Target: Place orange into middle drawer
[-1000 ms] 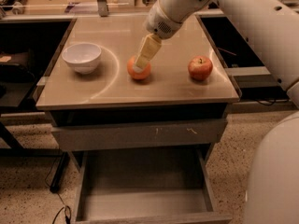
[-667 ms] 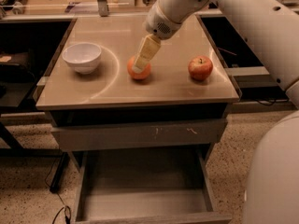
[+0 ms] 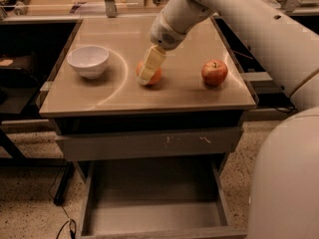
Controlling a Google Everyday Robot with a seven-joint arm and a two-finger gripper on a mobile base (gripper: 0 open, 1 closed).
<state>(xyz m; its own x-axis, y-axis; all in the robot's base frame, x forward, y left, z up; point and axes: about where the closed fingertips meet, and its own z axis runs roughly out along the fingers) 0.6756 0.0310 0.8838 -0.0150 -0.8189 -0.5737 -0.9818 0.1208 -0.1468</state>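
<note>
The orange (image 3: 158, 77) sits on the tan table top (image 3: 174, 96), near the middle. My gripper (image 3: 147, 77) reaches down from the upper right and is right at the orange, its pale end covering the fruit's left half. The orange rests on the table. The middle drawer (image 3: 154, 205) is pulled open below the table, at the bottom of the view, and its flat grey floor is bare.
A white bowl (image 3: 88, 60) stands at the table's left. A red apple (image 3: 214, 72) stands at the right. A closed drawer front with pale scratches (image 3: 149, 142) sits above the open drawer. My white arm (image 3: 259, 29) fills the right side.
</note>
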